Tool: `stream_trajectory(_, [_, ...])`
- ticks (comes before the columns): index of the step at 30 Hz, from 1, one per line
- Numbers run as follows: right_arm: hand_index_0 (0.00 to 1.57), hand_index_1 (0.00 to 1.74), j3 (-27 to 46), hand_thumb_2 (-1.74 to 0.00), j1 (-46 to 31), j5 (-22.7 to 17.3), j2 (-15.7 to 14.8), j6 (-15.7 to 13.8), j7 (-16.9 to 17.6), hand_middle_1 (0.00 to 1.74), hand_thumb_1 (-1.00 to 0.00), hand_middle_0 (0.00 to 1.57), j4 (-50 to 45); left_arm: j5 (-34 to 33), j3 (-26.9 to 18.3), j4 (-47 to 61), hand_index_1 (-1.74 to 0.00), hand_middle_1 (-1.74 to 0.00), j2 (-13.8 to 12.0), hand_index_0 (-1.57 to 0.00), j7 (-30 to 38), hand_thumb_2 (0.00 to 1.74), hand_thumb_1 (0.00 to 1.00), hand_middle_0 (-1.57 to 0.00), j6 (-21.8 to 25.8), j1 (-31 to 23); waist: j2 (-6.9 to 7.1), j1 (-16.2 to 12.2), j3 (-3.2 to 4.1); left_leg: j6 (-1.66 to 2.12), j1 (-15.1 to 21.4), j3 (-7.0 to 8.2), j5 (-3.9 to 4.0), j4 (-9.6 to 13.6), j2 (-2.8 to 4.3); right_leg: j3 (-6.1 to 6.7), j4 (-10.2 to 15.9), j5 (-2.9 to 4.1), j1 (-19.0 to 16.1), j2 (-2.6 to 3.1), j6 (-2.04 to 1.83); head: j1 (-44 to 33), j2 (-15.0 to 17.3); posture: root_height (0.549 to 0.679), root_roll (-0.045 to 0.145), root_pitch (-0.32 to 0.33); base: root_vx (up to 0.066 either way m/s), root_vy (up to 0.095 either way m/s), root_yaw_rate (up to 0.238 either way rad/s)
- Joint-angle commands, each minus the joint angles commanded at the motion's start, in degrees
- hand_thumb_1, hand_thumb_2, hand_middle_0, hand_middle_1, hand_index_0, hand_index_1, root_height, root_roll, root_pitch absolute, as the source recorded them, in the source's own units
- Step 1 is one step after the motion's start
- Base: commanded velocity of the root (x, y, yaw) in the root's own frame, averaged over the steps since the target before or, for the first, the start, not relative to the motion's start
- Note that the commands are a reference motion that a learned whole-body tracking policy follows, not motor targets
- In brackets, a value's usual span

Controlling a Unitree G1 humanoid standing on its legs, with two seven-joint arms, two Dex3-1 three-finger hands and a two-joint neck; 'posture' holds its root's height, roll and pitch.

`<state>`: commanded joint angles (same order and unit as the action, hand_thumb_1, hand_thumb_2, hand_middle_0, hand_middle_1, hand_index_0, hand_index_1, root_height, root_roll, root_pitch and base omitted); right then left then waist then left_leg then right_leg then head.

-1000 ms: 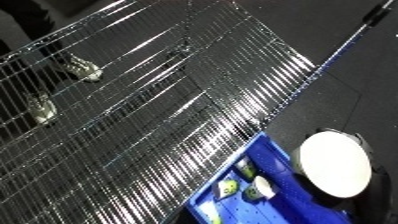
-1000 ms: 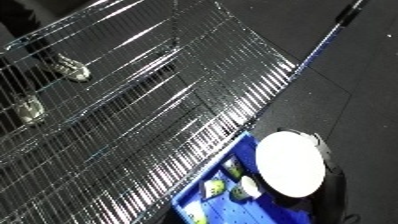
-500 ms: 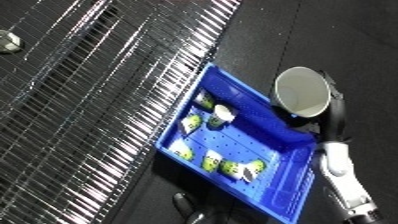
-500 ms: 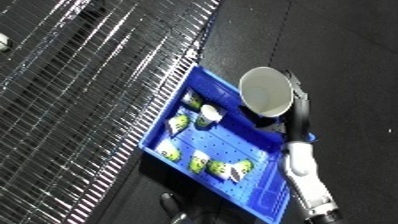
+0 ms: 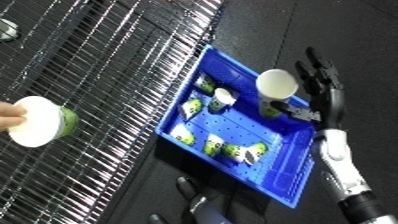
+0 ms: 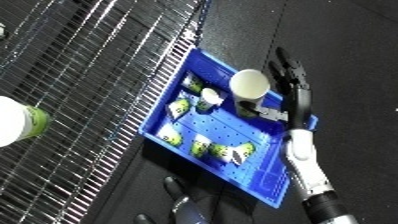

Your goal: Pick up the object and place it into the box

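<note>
Glinting wire rack (image 5: 107,75) — dark floor (image 5: 355,30) beside.

Your right forearm (image 5: 342,165) enters from the lower right edge and extends upward. Your right hand (image 5: 322,82) is held with straight, slightly spread fingers pointing away from you, gripping nothing. Your left hand (image 5: 197,204) shows partly at the lower edge, fingers extended upward and relaxed.
</note>
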<state>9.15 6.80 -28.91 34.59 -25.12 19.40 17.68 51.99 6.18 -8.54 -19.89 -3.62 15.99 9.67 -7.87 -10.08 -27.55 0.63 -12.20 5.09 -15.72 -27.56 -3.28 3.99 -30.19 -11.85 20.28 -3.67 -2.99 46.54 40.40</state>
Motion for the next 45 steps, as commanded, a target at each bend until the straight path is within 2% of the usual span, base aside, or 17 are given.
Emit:
stream_trajectory(5, [0.0,0.0,0.93,0.0,-0.21,0.5,0.57,-1.14,-0.38,0.0,0.0,0.0,0.44,0.3,-0.08,0.25,-1.74,-1.74,-0.09,-1.57,0.01,1.74,1.0,-1.57,-0.22,-0.4,-0.06,0.05,-0.1,0.23,-0.2,-0.3,0.58,-0.05,0.09,-0.15,-0.24,-0.13,0.14,0.04,0.1,-0.38,-0.3,0.665,0.1,0.04,0.016,-0.012,0.011])
stream_trajectory(11, [0.0,0.0,0.71,0.0,-0.67,1.84,-0.03,0.05,-0.43,0.0,0.0,0.0,-2.47,0.66,-0.08,0.67,-1.74,-1.74,0.01,-1.57,0.04,1.74,1.0,-1.57,-0.47,-0.96,0.25,0.17,-0.3,0.33,-0.63,-0.71,1.22,-0.3,0.37,-0.31,-0.86,-0.47,0.42,0.39,0.42,-2.76,-0.05,0.664,0.1,0.039,0.03,-0.017,0.021])
stream_trajectory(15, [0.0,0.0,-0.15,0.0,-1.11,3.17,-1.05,0.32,-1.97,0.0,0.0,0.0,-5.6,0.51,-0.05,1.15,-1.74,-1.74,0.18,-1.57,0.29,1.74,1.0,-1.57,-0.55,-1.52,0.64,0.47,-0.31,0.42,-0.78,-1.05,1.67,-0.23,0.48,-0.54,-0.8,-0.55,0.39,0.49,0.54,-6.23,-0.42,0.664,0.101,0.039,0.038,-0.019,0.049])
stream_trajectory(19, [0.0,0.0,-1.92,0.0,-0.9,5.38,-2.14,1.87,-3.48,0.0,0.0,0.0,-10.36,0.18,-0.03,1.76,-1.74,-1.74,0.17,-1.57,0.63,1.74,1.0,-1.57,-0.73,-1.96,1.35,1.05,-0.26,0.47,-1.01,-1.4,2.08,-0.11,0.76,-0.93,-0.7,-0.58,0.44,0.55,0.63,-10.01,-1.39,0.663,0.1,0.039,0.019,-0.032,0.065])
stream_trajectory(23, [0.0,0.0,-3.99,0.0,-0.11,7.29,-3.13,3.76,-4.85,0.0,0.0,0.0,-14.7,-0.42,0.07,2.18,-1.74,-1.74,0.21,-1.57,1.17,1.74,1.0,-1.57,-0.93,-1.98,2.2,1.81,-0.23,0.43,-1.4,-1.88,2.43,-0.15,1.09,-1.41,-1.2,-0.89,0.5,0.77,0.81,-14.65,-1.96,0.662,0.096,0.038,0.012,-0.036,0.066])
stream_trajectory(32, [0.0,0.0,-9.02,0.0,2.52,8.94,-4.44,8.85,-10.34,0.0,0.0,0.0,-21.11,-1.23,-0.75,2.33,-1.74,-1.74,-0.73,-1.57,1.29,1.74,1.0,-1.57,-2.28,-1.8,4.36,4.43,-0.02,0.5,-2.36,-3.52,3.13,-1.02,1.64,-2.88,-2.54,-1.57,-0.06,0.79,1.07,-22.68,-2.07,0.661,0.086,0.028,0.027,-0.042,0.092])
stream_trajectory(39, [0.0,0.0,-14.49,0.0,5.83,9.76,-6.05,12.06,-13.25,0.0,0.0,0.0,-22.35,-2.38,-0.92,1.99,-1.74,-1.74,-1.79,-1.57,0.97,1.74,1.0,-1.57,-3.29,-0.86,6.57,7.49,-0.09,0.33,-3.79,-5.46,3.06,-2.11,1.71,-4.45,-3.55,-1.85,-0.49,0.8,1.0,-29.79,-2.77,0.66,0.073,0.022,0.016,-0.073,0.114])
stream_trajectory(45, [0.0,0.0,-18.16,0.0,8.91,10.24,-7.36,13.0,-14.07,0.0,0.0,0.0,-21.51,-3.38,-0.01,1.65,-1.74,-1.74,-2.09,-1.57,1.09,1.74,1.0,-1.57,-4.08,0.62,7.6,9.98,-0.46,0.06,-4.9,-7.03,3.07,-2.45,1.42,-5.69,-4.54,-1.97,-0.34,0.82,0.67,-36.15,-4.94,0.658,0.061,0.022,0.011,-0.061,0.169])
